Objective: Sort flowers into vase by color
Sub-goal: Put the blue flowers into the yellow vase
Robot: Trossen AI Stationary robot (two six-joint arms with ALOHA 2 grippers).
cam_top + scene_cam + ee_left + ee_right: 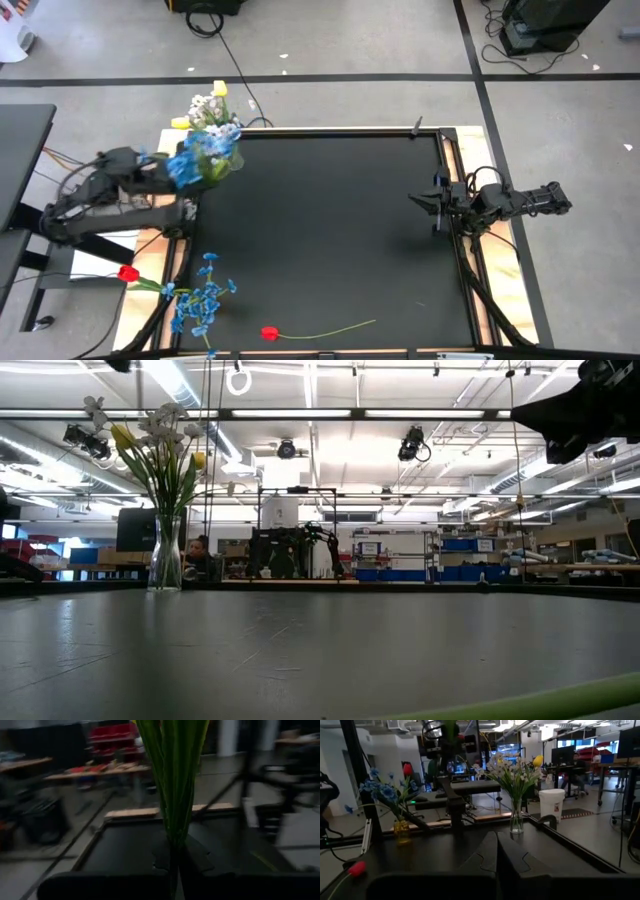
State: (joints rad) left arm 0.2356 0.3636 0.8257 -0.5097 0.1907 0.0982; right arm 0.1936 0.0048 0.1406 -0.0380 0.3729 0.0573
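My left gripper (188,172) hovers at the table's far-left corner, shut on a bunch of blue blossoms (206,153) with green stalks (175,775). Just beyond it a clear vase (515,821) stands upright with white blossoms (207,105) and yellow tulips (219,89). A small amber vase (402,831) at the near-left corner holds blue blossoms (200,298) and a red tulip (128,272). Another red tulip (268,333) lies flat near the near edge. My right gripper (424,200) waits shut above the right side, touching nothing. My left gripper pinches the green stalks low down (174,845) between its two fingers. The fingers lie level, pointing toward the table's right, across the stalks. The bunch stands upright above the fingers, lifted clear of the table, with its blue blossoms beside the clear vase.
The black mat (330,230) is bare across its middle and right. The lying tulip's long stem (335,328) runs along the near edge. Wooden frame rails (455,160) border the mat. A person (200,550) sits far off in the room beyond.
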